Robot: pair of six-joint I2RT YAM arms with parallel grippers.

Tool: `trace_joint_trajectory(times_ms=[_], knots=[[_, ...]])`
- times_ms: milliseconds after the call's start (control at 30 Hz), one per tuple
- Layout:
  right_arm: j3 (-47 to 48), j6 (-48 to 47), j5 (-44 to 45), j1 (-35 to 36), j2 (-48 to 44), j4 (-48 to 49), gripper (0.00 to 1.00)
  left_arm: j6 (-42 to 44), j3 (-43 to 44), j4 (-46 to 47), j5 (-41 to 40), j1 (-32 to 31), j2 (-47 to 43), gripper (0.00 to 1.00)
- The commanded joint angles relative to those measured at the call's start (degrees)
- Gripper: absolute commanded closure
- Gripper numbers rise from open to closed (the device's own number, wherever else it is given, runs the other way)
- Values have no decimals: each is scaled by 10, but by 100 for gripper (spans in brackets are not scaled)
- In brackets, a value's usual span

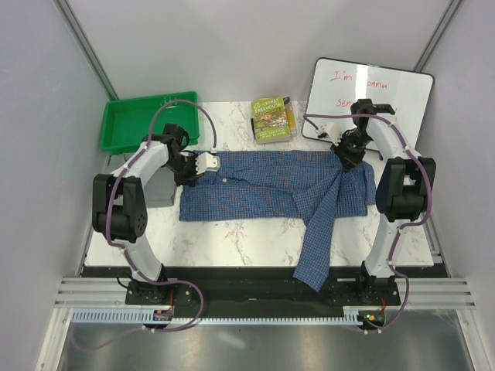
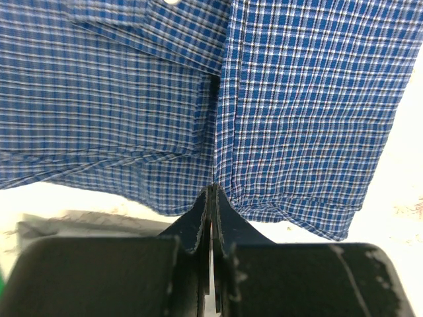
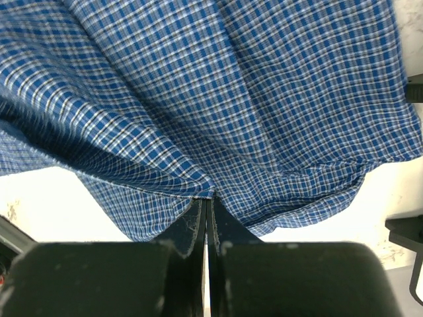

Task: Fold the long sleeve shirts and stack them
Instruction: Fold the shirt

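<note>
Whiteboard: red handwriting reads "I'm gonna"; the second line begins "sen", remainder hidden. Book: cover print too small to read.

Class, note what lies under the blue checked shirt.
Marble table shows around the blue checked shirt; a grey cloth lies beside its left end. Anything beneath the shirt is covered.

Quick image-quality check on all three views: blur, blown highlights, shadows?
Top view: sharp, evenly lit, no glare on the shirt. Left wrist: check pattern motion-blurred at the left, sharper elsewhere, table blown out white, left hand dark, little detail. Right wrist: check pattern crisp, table blown out white, right hand underexposed.
</note>
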Motion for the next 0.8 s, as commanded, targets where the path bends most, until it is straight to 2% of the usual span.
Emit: trace_joint_trajectory(times_ms=[0,67,100,167,233,433,467,500,567,633,767], knots=[[-1,36,13,21,7,37,97,4,-20,22,-18,6,15,98],[-8,46,20,29,9,46,90,1,-27,27,-23,8,18,98],[-10,60,23,29,9,48,82,-2,-30,29,-24,10,18,98],[-11,69,30,26,3,49,74,-17,-35,34,-30,12,18,98],[-6,86,27,16,-8,45,69,-27,-38,37,-29,18,17,98],[-3,99,-8,-45,-26,-23,52,-52,-72,47,-30,22,2,98],[-12,102,-16,-58,-30,-30,45,-56,-76,50,-28,23,-5,98],[-31,104,-22,-66,-38,-37,44,-59,-79,51,-28,23,-7,98],[-46,102,-43,-90,-46,-59,35,-71,-86,57,-27,23,-12,98],[-68,91,-49,-101,-58,-80,34,-82,-93,63,-31,23,-16,98],[-127,73,-68,-108,-83,-79,40,-107,-98,68,-30,24,-20,98]])
